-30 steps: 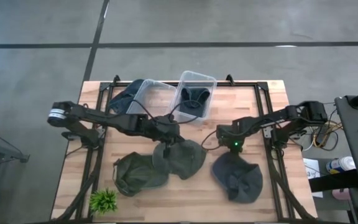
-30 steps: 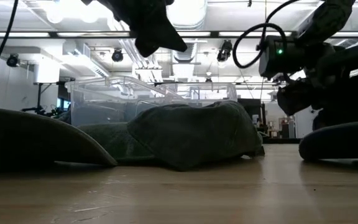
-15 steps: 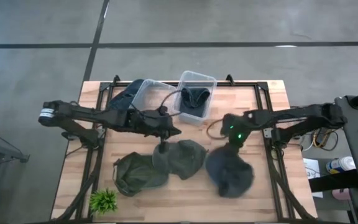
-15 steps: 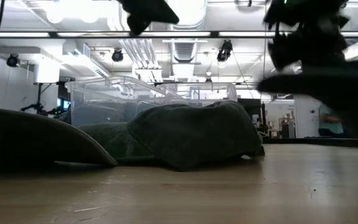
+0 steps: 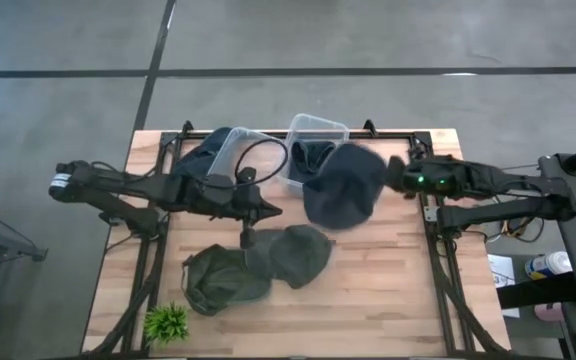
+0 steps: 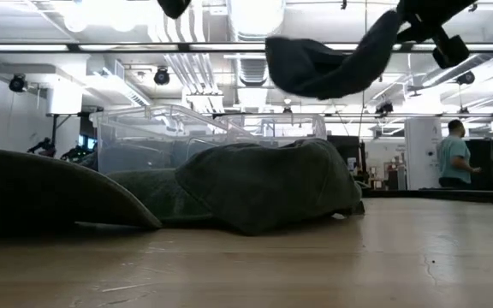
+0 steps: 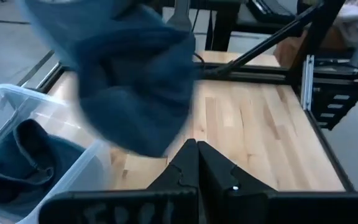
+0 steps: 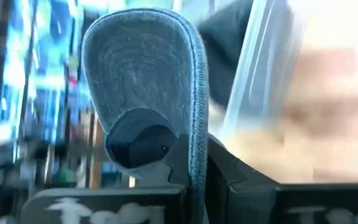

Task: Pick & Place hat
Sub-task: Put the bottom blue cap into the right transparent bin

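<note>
High view: the right gripper (image 5: 393, 175), clenched, holds a limp dark grey-blue hat (image 5: 344, 186) aloft beside a clear bin (image 5: 313, 150) containing another; the left gripper (image 5: 268, 211) is closed and empty.

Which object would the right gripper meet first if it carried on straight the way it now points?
Likely the clear bin. The right gripper, shut on the blue cap, points leftward across the table toward it. Their heights are unclear, so it might pass above the rim.

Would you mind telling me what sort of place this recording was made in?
Probably a robotics lab or workshop hall: open ceiling with strip lights and ducts, concrete floor, a wooden table in a metal frame.
</note>
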`<state>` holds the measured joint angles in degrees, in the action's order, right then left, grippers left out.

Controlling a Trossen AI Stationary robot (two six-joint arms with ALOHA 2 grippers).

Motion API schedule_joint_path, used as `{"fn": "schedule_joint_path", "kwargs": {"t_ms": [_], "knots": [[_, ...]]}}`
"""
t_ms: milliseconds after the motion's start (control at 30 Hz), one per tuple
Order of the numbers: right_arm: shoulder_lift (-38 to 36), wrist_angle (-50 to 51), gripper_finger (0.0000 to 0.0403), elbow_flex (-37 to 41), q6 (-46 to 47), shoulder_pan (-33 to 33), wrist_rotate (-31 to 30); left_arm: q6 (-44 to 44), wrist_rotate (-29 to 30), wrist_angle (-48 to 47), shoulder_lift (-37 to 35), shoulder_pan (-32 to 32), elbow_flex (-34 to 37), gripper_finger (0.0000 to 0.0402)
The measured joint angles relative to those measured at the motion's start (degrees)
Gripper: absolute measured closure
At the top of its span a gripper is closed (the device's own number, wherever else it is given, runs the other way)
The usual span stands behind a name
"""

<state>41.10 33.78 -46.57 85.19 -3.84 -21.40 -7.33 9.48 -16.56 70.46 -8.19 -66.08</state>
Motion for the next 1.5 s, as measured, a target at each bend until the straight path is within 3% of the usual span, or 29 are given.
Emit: {"fn": "schedule_joint_path", "kwargs": {"t_ms": [133,267,367,567,733,867,1067,1367,1500], "knots": [[3.1,-5.6,0.039,0.0,-2.8,0.0,-5.8,-0.3,3.1,2.0,1.3,-1.0,0.0,0.0401],[9.4,-18.2,0.039,-0.3,-7.1,0.1,-7.0,-1.3,4.1,2.3,4.2,-0.5,0.0,0.0401],[14.8,-22.1,0.039,-2.7,-8.2,0.1,-7.0,-2.8,5.1,2.5,6.6,-0.2,0.0,0.0401],[23.1,-22.1,0.039,-9.9,-10.4,1.4,-4.6,-2.3,18.1,2.3,8.3,0.1,0.0,0.0401],[27.7,-22.2,0.039,-16.2,-11.7,2.3,-0.8,-0.2,19.0,1.1,8.3,2.3,0.0,0.0401],[30.8,-22.0,0.039,-20.5,-12.7,2.8,2.8,0.9,23.8,1.6,8.3,3.6,0.0,0.0401],[33.4,-18.8,0.039,-22.5,-11.8,3.1,4.1,8.6,25.2,9.5,8.3,3.2,-0.1,0.0401],[33.2,-18.9,0.039,-21.2,-13.6,2.3,-1.2,11.4,24.0,10.5,8.3,2.8,-1.3,0.0401],[33.1,-17.4,0.039,-21.5,-13.9,2.4,-7.9,13.3,23.9,10.8,8.3,2.4,-2.3,0.0401]]}}
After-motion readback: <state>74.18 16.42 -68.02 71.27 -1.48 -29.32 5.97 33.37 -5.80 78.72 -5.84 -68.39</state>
